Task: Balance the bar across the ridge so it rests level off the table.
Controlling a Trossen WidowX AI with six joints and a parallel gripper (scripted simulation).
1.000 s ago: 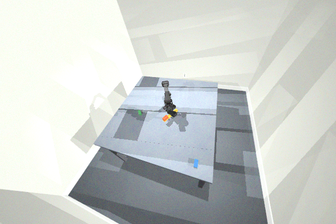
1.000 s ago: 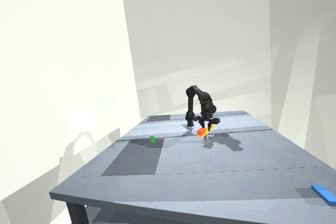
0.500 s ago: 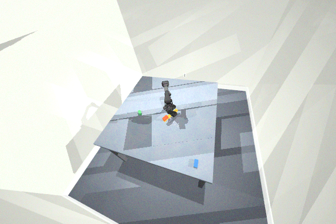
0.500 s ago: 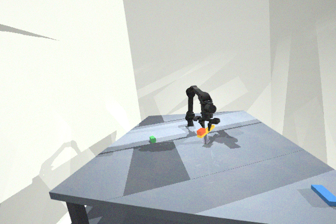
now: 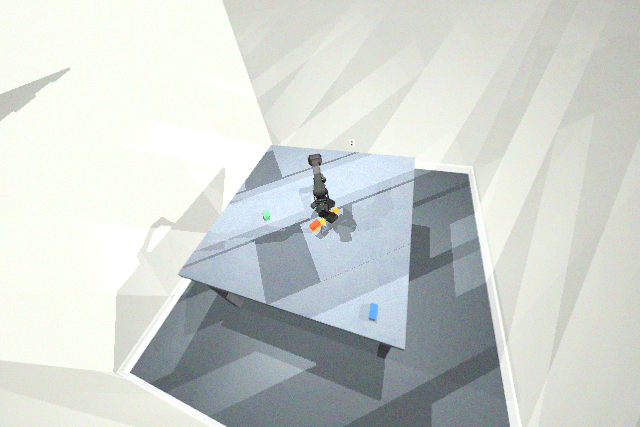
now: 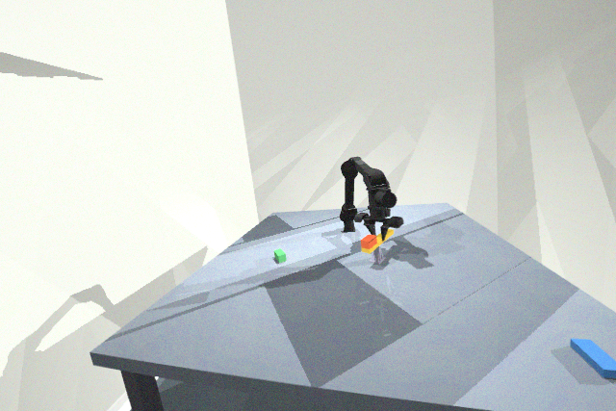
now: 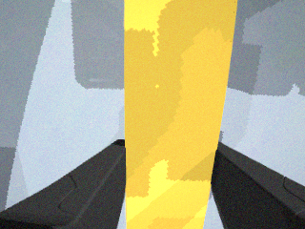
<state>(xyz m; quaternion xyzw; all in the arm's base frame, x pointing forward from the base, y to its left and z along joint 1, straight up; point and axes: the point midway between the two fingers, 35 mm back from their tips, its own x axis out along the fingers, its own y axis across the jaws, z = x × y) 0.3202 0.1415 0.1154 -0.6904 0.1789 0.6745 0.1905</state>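
Claw [image 6: 380,236] is clamped on the yellow bar [image 7: 181,102] with its orange end [image 6: 369,242], holding it just above the ridge [image 6: 377,255] near mid-desk [image 6: 347,317], well apart from the green cube [image 6: 280,255].

The gripper [image 6: 378,232] is clamped on the yellow bar [image 7: 181,90], which fills the gap between its fingers. Just below stands the ridge [image 6: 377,256] — the one obstacle close by. The green cube [image 6: 280,255] sits well apart to one side, the blue block [image 6: 594,357] far off near the desk [image 6: 347,326] corner — open desk between them.
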